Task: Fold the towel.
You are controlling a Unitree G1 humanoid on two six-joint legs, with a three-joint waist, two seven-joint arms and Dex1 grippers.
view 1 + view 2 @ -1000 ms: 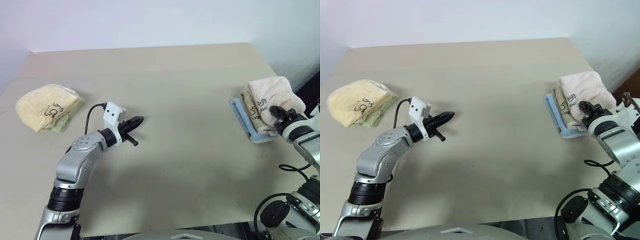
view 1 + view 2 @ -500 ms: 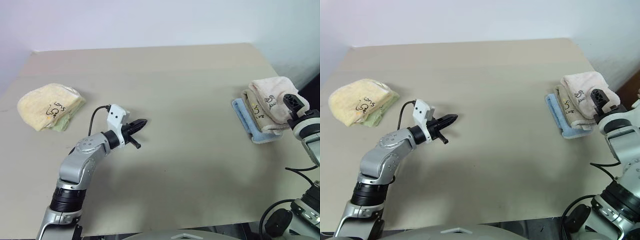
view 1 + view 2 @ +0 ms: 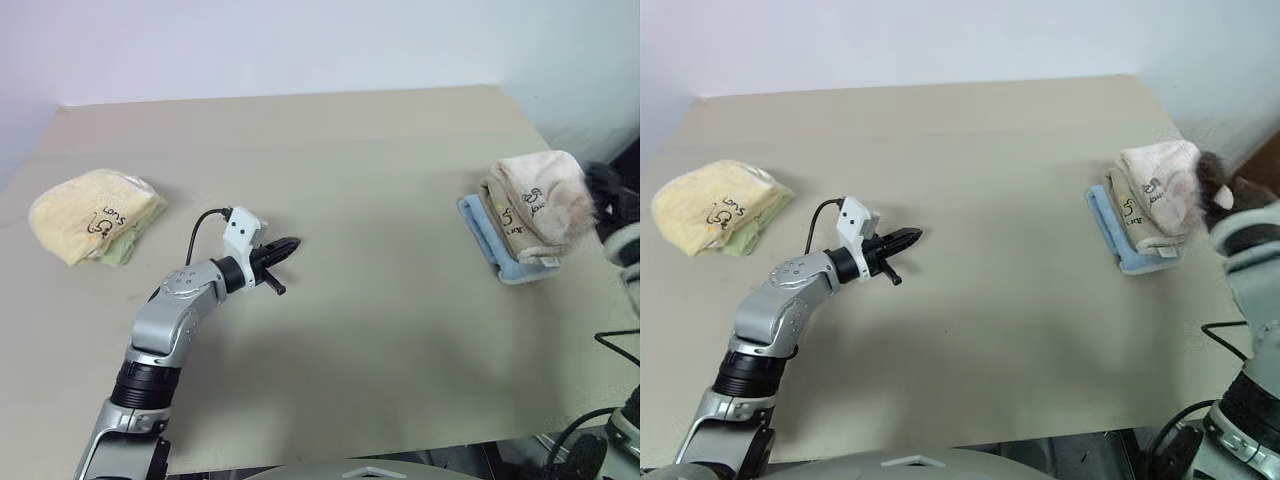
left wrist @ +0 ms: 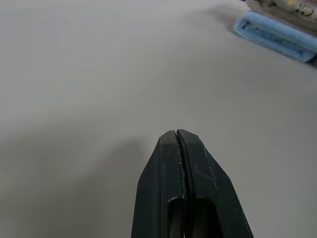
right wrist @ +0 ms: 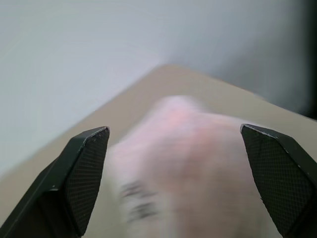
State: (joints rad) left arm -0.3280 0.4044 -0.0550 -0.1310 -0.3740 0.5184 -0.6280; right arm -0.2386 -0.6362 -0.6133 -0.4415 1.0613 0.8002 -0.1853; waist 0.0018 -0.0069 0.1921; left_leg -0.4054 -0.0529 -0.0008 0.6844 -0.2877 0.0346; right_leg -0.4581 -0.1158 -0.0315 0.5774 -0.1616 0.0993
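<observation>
Right wrist view: the pink-white towel [image 5: 193, 163] is framed just ahead of the right gripper [image 5: 181, 178], whose fingers are spread wide and empty. It tops a folded stack [image 3: 520, 225]. The left gripper [image 3: 283, 246] is pressed shut, holding nothing, well apart. Only the top layer should be pinched.

five folded towels on one beige table [image 3: 330, 380], two grippers.
right stack of three: pale pink-white terry towel [image 3: 545, 190], beige printed towel [image 3: 505, 222], blue towel [image 3: 485, 238]; left pile of two: yellow printed towel [image 3: 85, 210], pale green towel [image 3: 122, 250].
</observation>
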